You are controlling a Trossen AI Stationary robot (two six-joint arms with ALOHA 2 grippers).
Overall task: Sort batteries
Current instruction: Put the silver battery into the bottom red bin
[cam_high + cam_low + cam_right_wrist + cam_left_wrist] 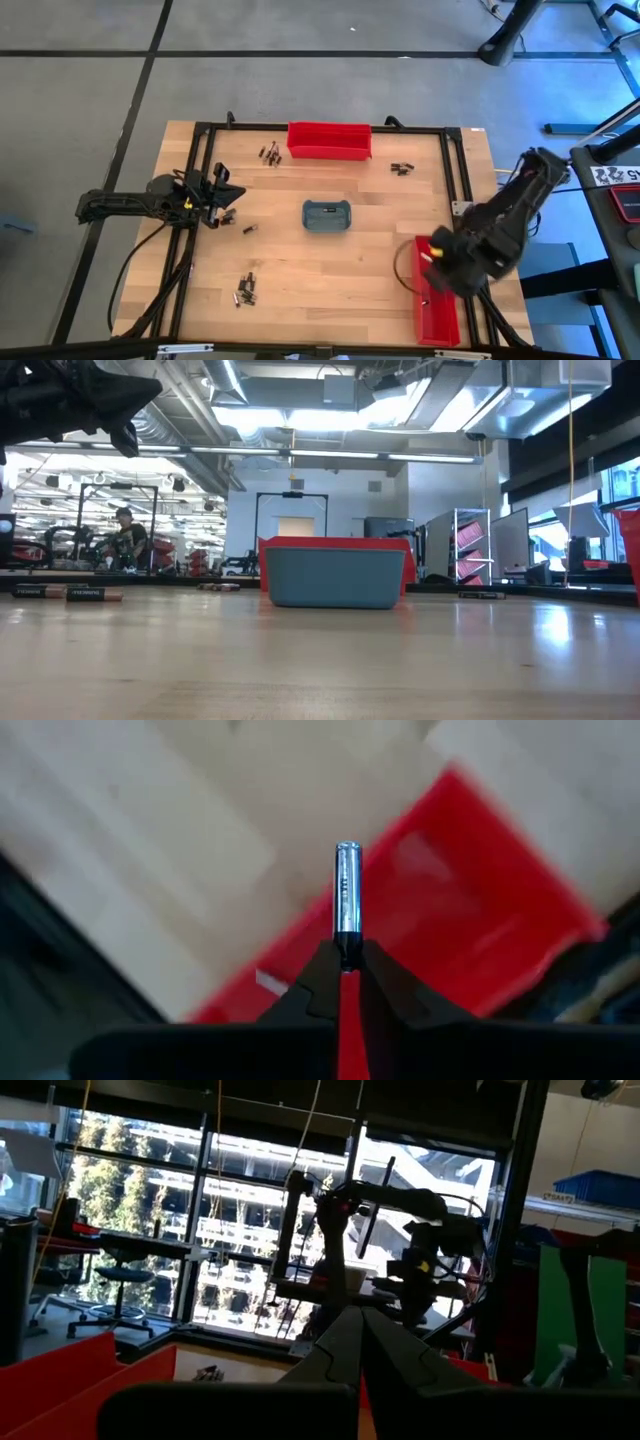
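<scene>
My right gripper [430, 262] hangs over the red bin [437, 300] at the table's near right, shut on one silvery battery [347, 885]. My left gripper [225, 200] waits at the table's left, shut on nothing, with its fingers [340, 1345] pointing slightly upward into the room. Loose batteries lie flat on the wood in small groups: far left [270, 153], far right [402, 168], near left [246, 288], and one alone [248, 229]. Several of them show in the low view [70, 593]. My right gripper pinches the battery by its upper end [347, 942], right at the two fingertips. The battery sticks straight out beyond the tips, in line with the fingers. The fingers point steeply down, and the battery is lifted clear above the red bin [460, 920].
A second red bin [329, 140] stands at the far edge. A small grey-blue tray [327, 215] sits mid-table, and in the low view it stands in front of that bin [335, 577]. A black frame [455, 170] runs around the work area. Bare wood lies between the tray and the near edge.
</scene>
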